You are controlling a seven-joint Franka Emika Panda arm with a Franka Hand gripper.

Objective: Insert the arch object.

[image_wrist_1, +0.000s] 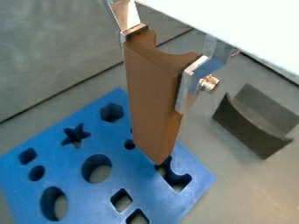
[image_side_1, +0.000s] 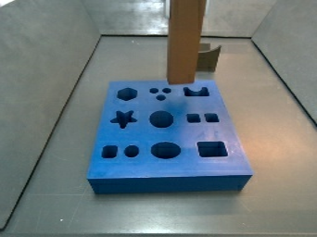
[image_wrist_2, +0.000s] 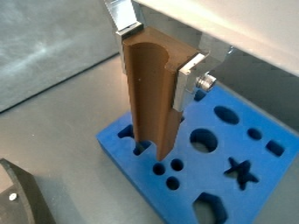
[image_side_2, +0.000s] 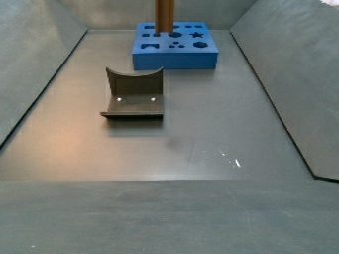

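you'll find the gripper [image_wrist_1: 162, 59] above the board [image_wrist_1: 35, 179], with the arch object [image_wrist_1: 156, 105] upright between its fingers [image_wrist_1: 194, 83], lower end at a hole near the board's edge. in a side view the fixture [image_side_2: 134, 94] stands on the floor [image_side_2: 199, 149], well apart from the board [image_side_2: 176, 55] behind it.

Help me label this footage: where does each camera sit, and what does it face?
Wrist view: on the arm, looking down the arch object, held by the gripper, onto the blue board.
Wrist view: opposite flank, same block, fingers.
Side view: near the board, no gripper visible.
Side view: far off, fixture foremost.
All share the block and board.
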